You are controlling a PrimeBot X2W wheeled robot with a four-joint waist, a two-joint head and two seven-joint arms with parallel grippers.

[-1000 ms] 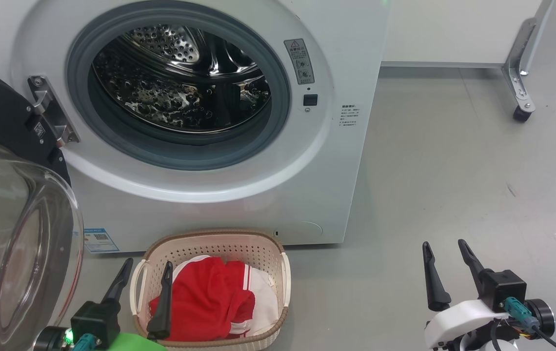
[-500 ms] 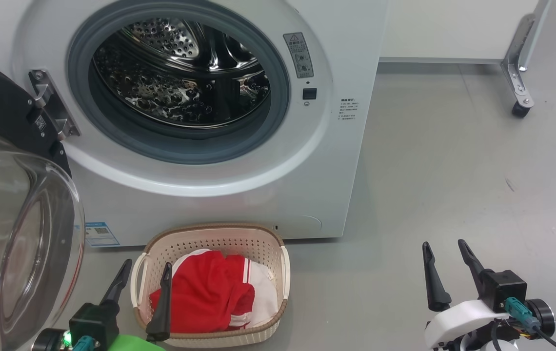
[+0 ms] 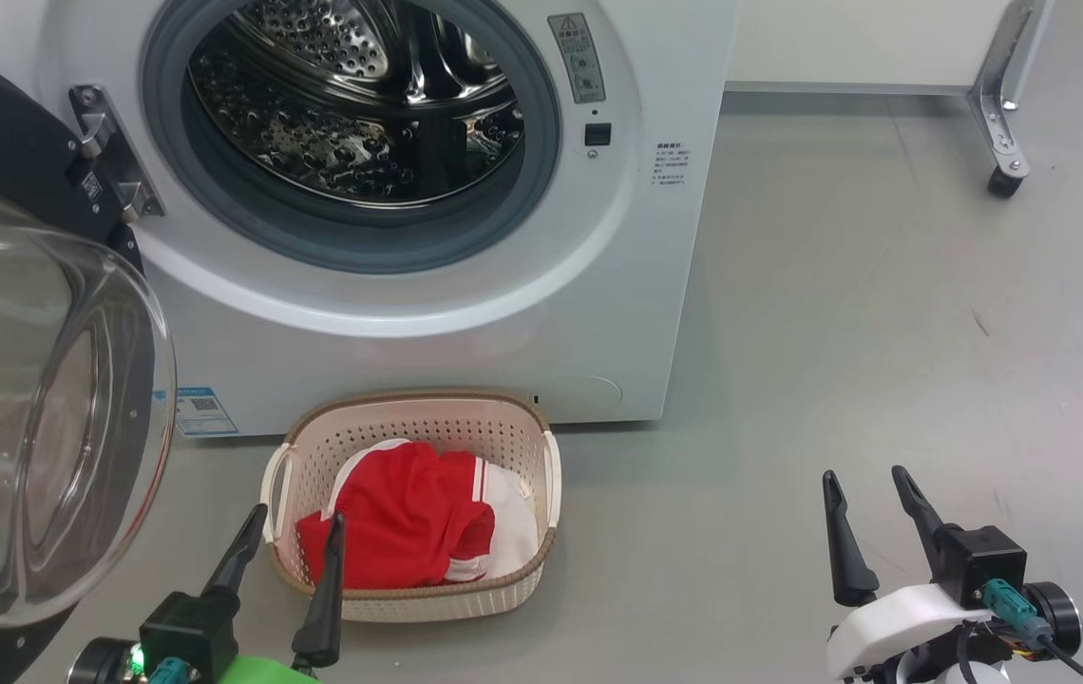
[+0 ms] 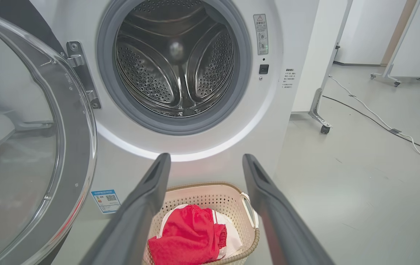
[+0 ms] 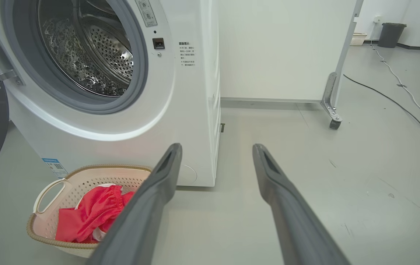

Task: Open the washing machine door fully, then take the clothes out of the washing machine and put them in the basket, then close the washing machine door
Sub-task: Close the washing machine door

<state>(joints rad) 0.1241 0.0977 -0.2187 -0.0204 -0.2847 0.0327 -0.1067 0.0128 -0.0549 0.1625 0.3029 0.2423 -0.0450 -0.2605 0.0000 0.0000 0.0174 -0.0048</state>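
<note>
Found the large round door with glossy black rim and bulging clear bowl window (image 3: 38,399) swung wide on its metal hinge (image 3: 109,157), off to the left of the big white front-loading washing machine (image 3: 598,313). Looked through the grey-rimmed mouth into the shiny perforated steel drum (image 3: 351,104) and made out no fabric there, in either the head or the left wrist view. Spotted the bright red soft garments with white stripes and panels (image 3: 399,527) heaped inside the small cream perforated plastic basket with brown braided rim (image 3: 427,603), set on the grey floor (image 3: 836,313) just before the machine's foot. Noted the left gripper (image 3: 299,518) low by the basket's front left corner, long dark fingers spread fully wide, holding nothing. Noted likewise the right gripper (image 3: 864,475), well apart over bare floor, gaping and empty. Judged the unloading done and the closing step in hand, not yet begun. Reckoned the next move to call for getting the left arm behind the door's outer face, sweeping it round toward the mouth and pressing it fully home, without clipping the basket.
</note>
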